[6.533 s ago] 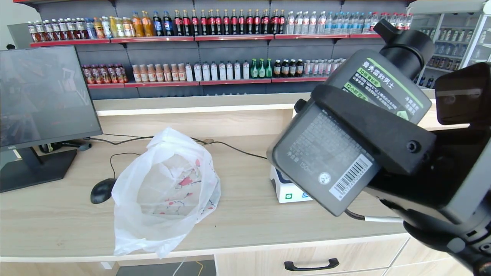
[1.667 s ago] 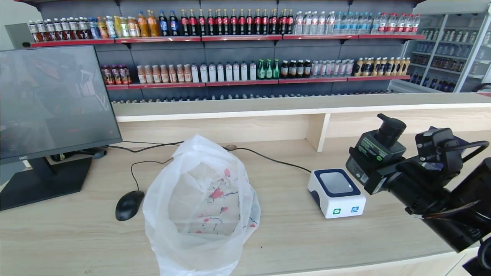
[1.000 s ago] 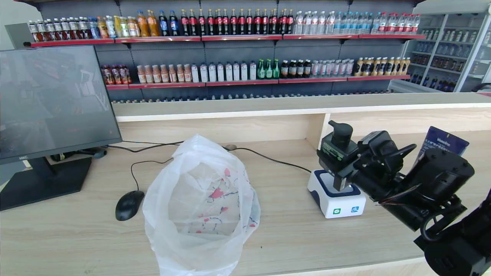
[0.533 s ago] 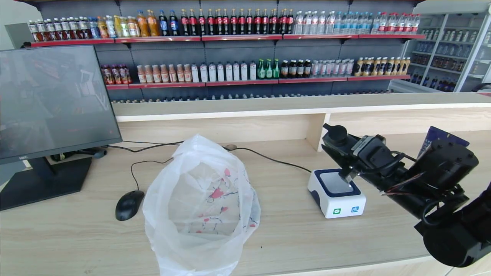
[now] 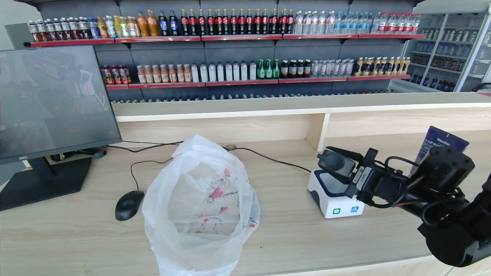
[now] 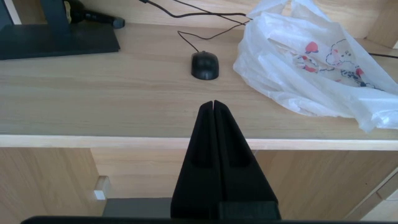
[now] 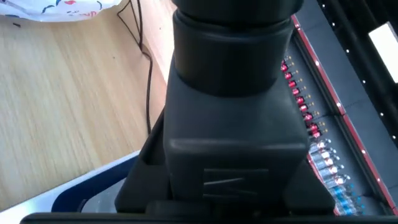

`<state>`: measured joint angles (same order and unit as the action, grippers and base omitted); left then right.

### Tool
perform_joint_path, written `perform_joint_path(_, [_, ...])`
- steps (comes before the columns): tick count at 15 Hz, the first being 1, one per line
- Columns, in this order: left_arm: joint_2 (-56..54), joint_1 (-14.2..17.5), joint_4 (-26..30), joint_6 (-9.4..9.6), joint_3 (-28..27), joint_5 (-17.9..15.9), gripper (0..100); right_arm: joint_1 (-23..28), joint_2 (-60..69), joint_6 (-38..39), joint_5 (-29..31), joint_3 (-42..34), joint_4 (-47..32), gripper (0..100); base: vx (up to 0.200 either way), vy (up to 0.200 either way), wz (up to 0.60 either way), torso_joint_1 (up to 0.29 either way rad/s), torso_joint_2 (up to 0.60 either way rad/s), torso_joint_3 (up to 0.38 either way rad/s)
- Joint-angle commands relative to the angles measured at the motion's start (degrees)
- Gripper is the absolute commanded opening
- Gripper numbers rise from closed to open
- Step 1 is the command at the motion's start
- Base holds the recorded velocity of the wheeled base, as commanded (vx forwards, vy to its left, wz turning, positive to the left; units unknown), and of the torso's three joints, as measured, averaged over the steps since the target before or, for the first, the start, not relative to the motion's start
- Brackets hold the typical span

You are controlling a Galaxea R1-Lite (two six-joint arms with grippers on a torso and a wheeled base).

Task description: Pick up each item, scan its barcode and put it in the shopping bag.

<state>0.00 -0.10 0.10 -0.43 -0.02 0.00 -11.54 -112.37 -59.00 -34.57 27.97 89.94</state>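
**Q:** What differs from half a second back?

**A:** Your right gripper point(image 5: 348, 171) has dropped and rolled. The bottle point(image 5: 330, 161) clamped in it had its cap angled up and away. Now it lies near level, cap toward you, over the scanner point(image 5: 333, 197) window. Can't tell if bottle and scanner touch. One second back the bottle stood upright.

**Q:** And the shopping bag point(image 5: 199, 207)?

**A:** Unmoved. It sits on the tabletop point(image 5: 287, 237), mouth open, mouse point(image 5: 129, 200) just beside it.

**Q:** What do the wrist views add?

**A:** Right wrist: you look down the bottle's dark body, the scanner's white corner beneath it, a cable point(image 7: 148, 68) on the wood beyond. Left wrist: your left gripper point(image 6: 213, 106), fingers pressed together on nothing, off the tabletop's near edge, pointed toward mouse and bag.

**Q:** Arm pose?

**A:** Right forearm comes in from the right, low over the tabletop, wrist toward the scanner. A blue pack point(image 5: 441, 142) stands behind it.
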Motion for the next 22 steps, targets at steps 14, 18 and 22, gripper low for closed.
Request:
perform_joint_path(14, [0.0,0.01,-0.01,-0.01,0.02,0.0,0,6.45,-4.87,-7.0,-14.03,-0.54,0.06,0,0.0,0.0,0.0,0.0,0.0,0.0])
perform_joint_path(18, [0.0,0.01,-0.01,-0.01,-0.06,0.0,0,6.45,-5.58,-7.0,-14.38,-0.54,0.06,0,0.0,0.0,0.0,0.0,0.0,0.0])
perform_joint_path(22, [0.0,0.01,-0.01,-0.01,-0.06,0.0,0,6.45,-5.75,-7.09,-14.38,-0.54,0.06,0,0.0,0.0,0.0,0.0,0.0,0.0])
